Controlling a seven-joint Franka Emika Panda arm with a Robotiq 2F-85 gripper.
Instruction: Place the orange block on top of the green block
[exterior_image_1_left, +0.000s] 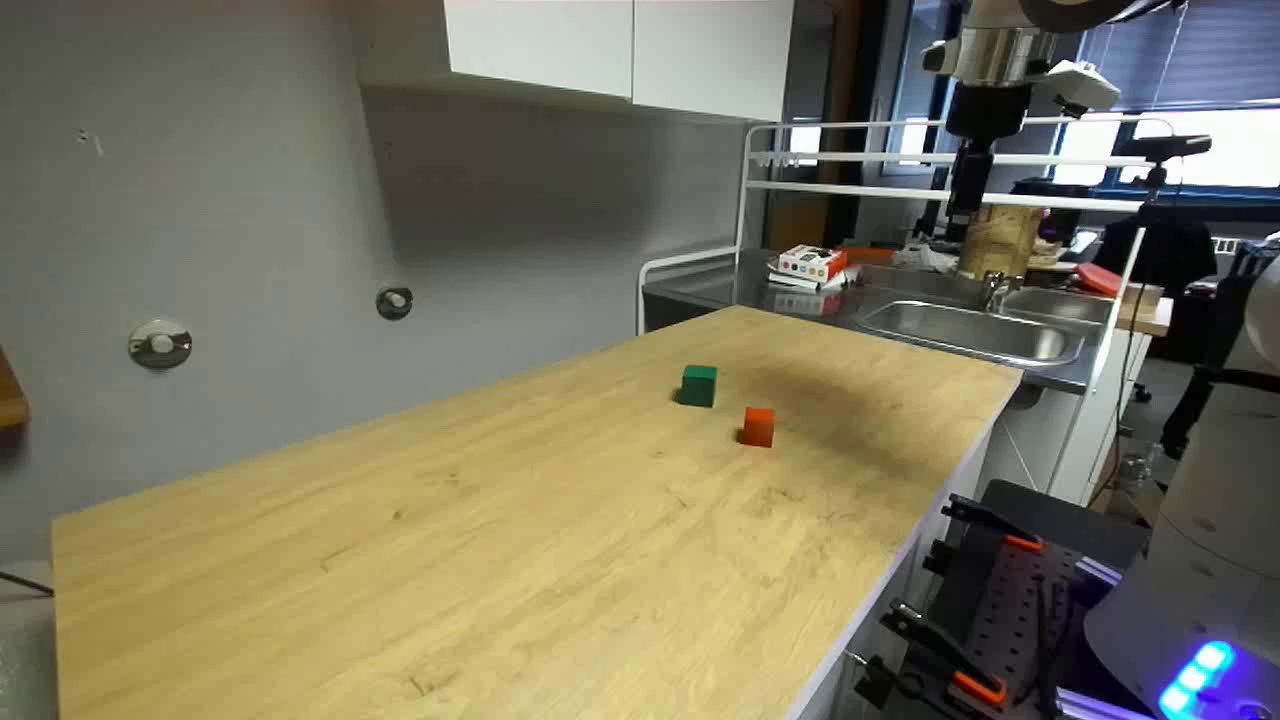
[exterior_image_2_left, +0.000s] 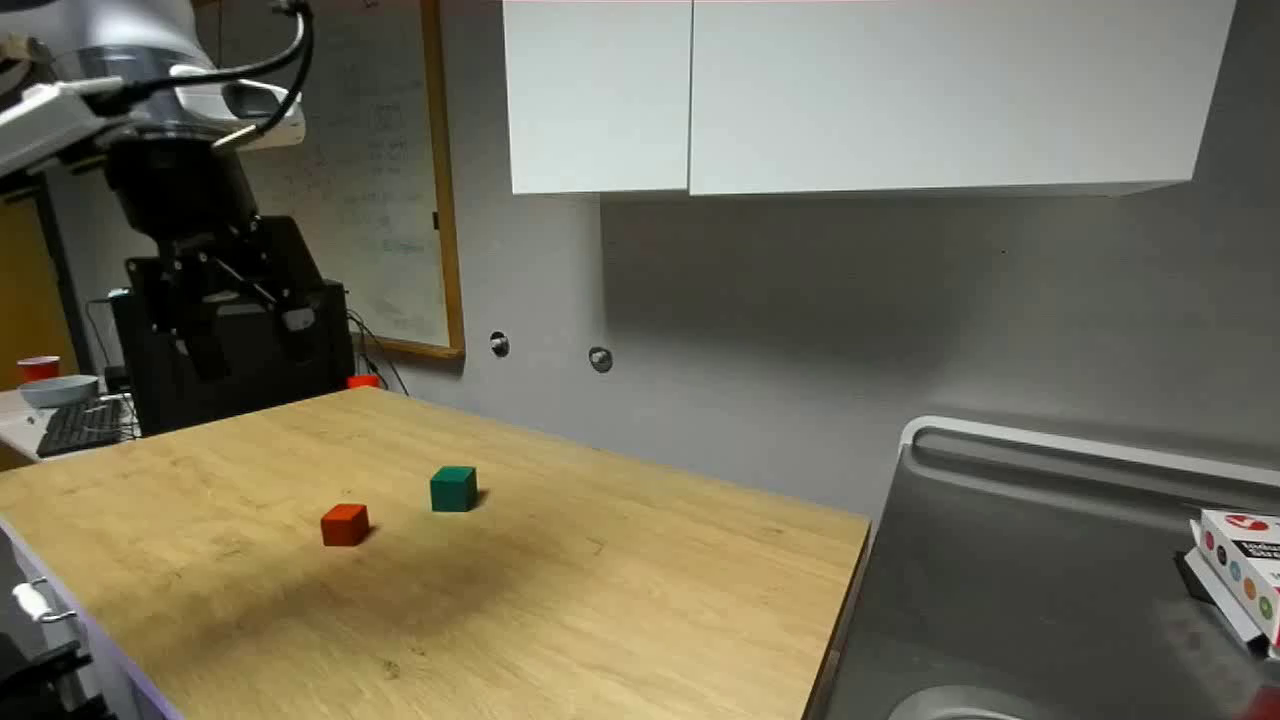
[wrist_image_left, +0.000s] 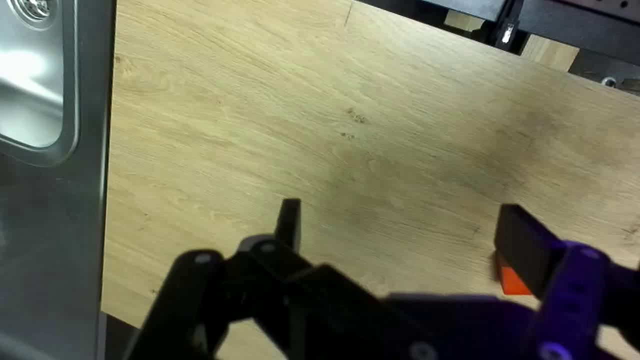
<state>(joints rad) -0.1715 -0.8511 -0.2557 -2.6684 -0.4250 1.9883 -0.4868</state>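
The orange block (exterior_image_1_left: 758, 427) is a tiny orange-red cube on the wooden table; it also shows in an exterior view (exterior_image_2_left: 345, 525). In the wrist view the orange block (wrist_image_left: 514, 282) is partly hidden behind the right finger. The green block (exterior_image_1_left: 698, 386) is a tiny dark green cube a short way from the orange one, nearer the wall; it also shows in an exterior view (exterior_image_2_left: 453, 489). It is not visible in the wrist view. My gripper (wrist_image_left: 400, 217) is open and empty, high above the table; it shows in both exterior views (exterior_image_1_left: 962, 215) (exterior_image_2_left: 250, 350).
The wooden table (exterior_image_1_left: 450, 560) stands against a grey wall. White cabinets (exterior_image_2_left: 860, 100) hang on the wall above. A metal sink (exterior_image_1_left: 970, 332) and a small box (exterior_image_1_left: 812, 263) are beyond the table's end. A white rail frame (exterior_image_1_left: 850, 187) stands over the sink counter.
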